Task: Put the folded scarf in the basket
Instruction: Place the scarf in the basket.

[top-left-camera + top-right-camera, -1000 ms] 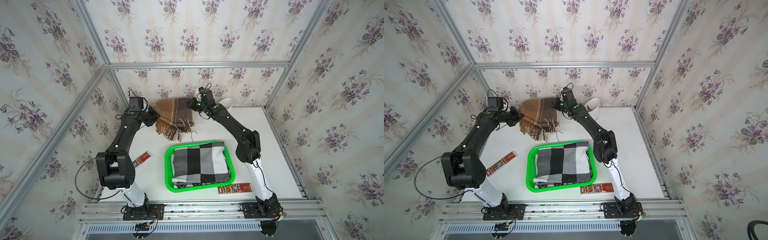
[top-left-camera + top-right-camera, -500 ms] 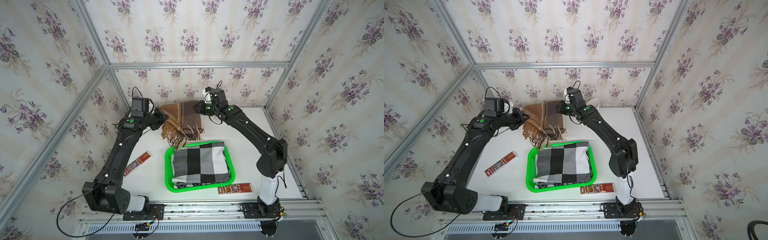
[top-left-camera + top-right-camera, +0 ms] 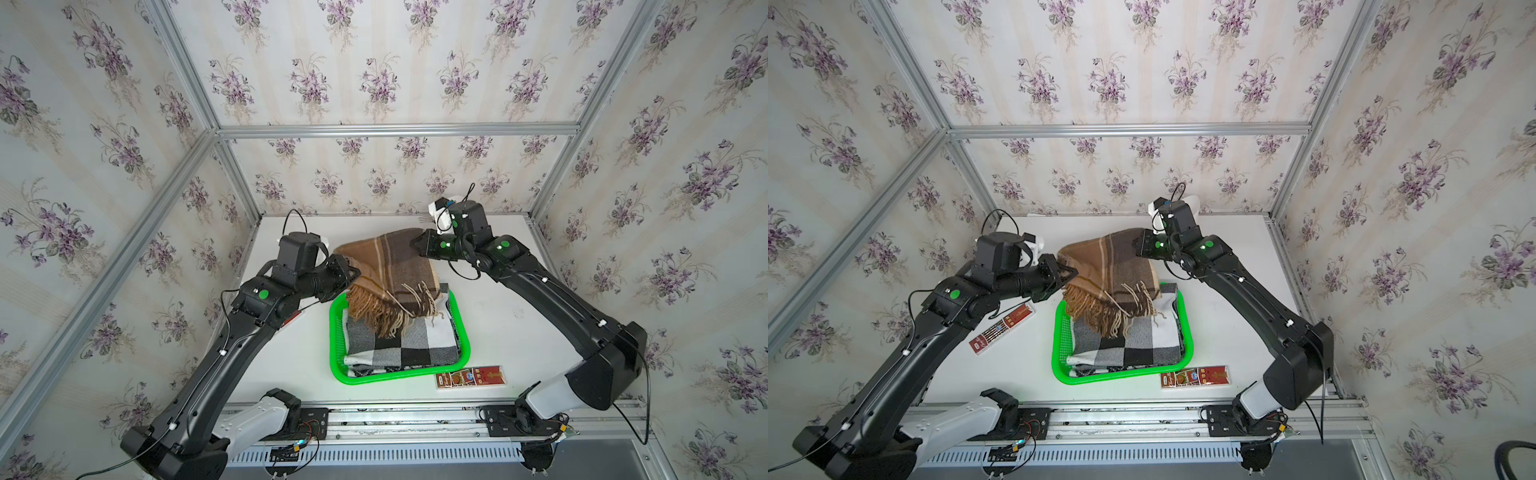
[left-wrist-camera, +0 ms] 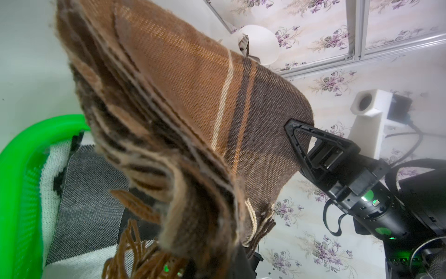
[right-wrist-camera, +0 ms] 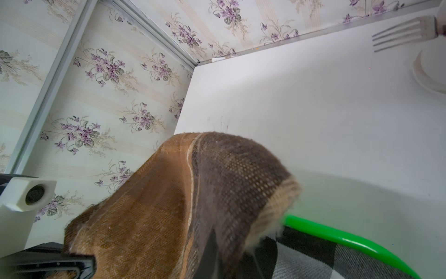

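You've got a white table [image 3: 490,332] carrying the green basket [image 3: 336,365], a red packet [image 3: 469,376] at its front, a second red packet [image 3: 1002,328] on its left, and a white cup [image 3: 1194,203] at the back.

— Is this a sitting room?
— No, a robot test cell in a lab, dressed like a home. The floral wallpaper [image 3: 374,83] sits in panels framed by bare aluminium profiles [image 3: 395,129].
— Any furniture?
— Only a plain white tabletop [image 3: 511,332]. The black left arm [image 3: 226,353] and right arm [image 3: 552,299] are bolted to a metal rail [image 3: 415,415], with loose wiring [image 3: 296,448] and a slotted cable duct [image 3: 374,456] beneath.
— Anything homely?
— Props: a brown scarf [image 3: 390,266], a green basket [image 3: 399,376], a fork [image 5: 405,31]. The dark strip [image 3: 602,457] below may be floor; it's too dim to tell.
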### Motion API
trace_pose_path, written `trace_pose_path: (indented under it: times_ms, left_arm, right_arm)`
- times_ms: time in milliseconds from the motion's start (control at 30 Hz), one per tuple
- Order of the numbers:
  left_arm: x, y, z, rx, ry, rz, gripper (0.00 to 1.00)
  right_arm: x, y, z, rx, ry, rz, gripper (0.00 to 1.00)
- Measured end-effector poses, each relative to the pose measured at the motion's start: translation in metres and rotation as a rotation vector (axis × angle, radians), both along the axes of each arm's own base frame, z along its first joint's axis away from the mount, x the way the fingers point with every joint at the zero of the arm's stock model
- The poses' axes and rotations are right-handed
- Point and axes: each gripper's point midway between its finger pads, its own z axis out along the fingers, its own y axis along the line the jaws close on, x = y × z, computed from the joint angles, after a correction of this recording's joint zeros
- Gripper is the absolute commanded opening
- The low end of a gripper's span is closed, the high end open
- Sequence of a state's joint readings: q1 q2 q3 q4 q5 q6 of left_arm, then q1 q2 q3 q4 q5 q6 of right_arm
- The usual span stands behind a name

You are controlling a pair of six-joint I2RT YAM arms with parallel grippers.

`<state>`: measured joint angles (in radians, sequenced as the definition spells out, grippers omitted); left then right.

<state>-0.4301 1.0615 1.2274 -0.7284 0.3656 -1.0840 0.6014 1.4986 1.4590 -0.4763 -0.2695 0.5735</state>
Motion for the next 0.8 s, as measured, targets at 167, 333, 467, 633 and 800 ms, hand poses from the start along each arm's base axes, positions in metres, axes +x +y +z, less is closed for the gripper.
trace_pose_path:
  times_ms: [167, 333, 467, 633, 800]
  left_arm:
    - [-0.022, -0.009, -0.029, 0.024, 0.058, -0.022, 0.00]
    - [-0.038, -0.017, -0.061, 0.065, 0.119, -0.044, 0.00]
    - [-0.044, -0.015, -0.082, 0.108, 0.143, -0.036, 0.00]
    - [-0.050, -0.011, -0.113, 0.154, 0.186, -0.028, 0.00]
    - [-0.063, -0.010, -0.134, 0.179, 0.224, -0.032, 0.00]
  right_arm:
    - [-0.023, -0.014, -0.029, -0.037, 0.053, -0.002, 0.00]
    - [-0.041, -0.021, -0.058, -0.064, 0.110, -0.005, 0.00]
    - [-0.047, -0.027, -0.085, -0.098, 0.152, -0.014, 0.00]
    - [-0.050, -0.031, -0.112, -0.137, 0.189, -0.025, 0.00]
    - [-0.048, -0.035, -0.126, -0.166, 0.205, -0.040, 0.00]
